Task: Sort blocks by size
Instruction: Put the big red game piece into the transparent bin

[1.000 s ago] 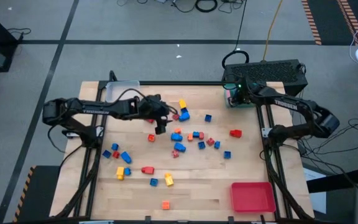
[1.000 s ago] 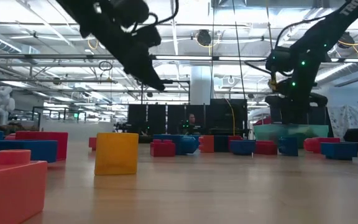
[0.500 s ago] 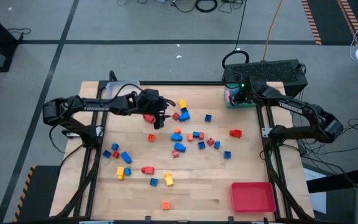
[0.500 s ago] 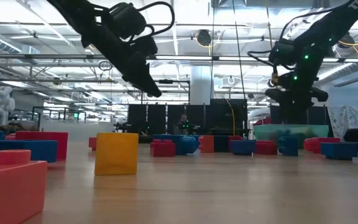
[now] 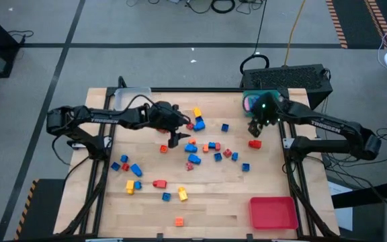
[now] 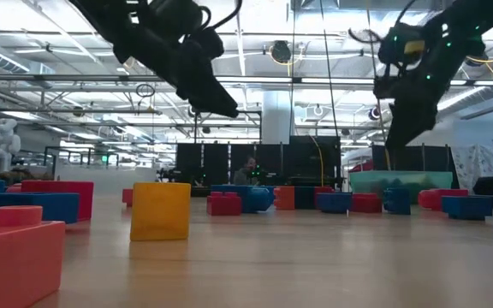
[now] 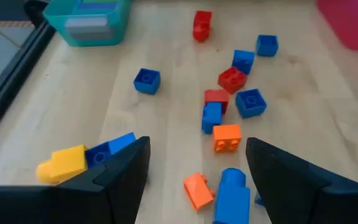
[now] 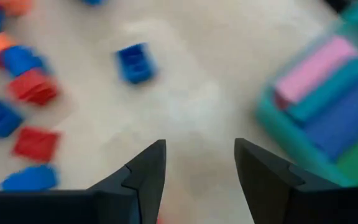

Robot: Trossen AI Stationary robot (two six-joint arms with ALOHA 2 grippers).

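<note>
blocks (image 5: 192, 158) scattered, both fingers open, empty, right wrist shows pink bar (image 8: 312, 67) in teal tray (image 8: 278, 118)

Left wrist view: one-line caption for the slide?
Open left hand above scattered red, blue and orange blocks on the wooden table, teal tray beyond.

I see small plastic toy bricks (image 5: 193, 160) scattered mid-table, teal tray (image 5: 250, 103) behind them, red tray (image 5: 273, 212) front right.

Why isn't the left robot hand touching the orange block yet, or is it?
Apart. In the left wrist view, bare wood shows between the left gripper and the orange block, and its open jaws hold nothing.
</note>
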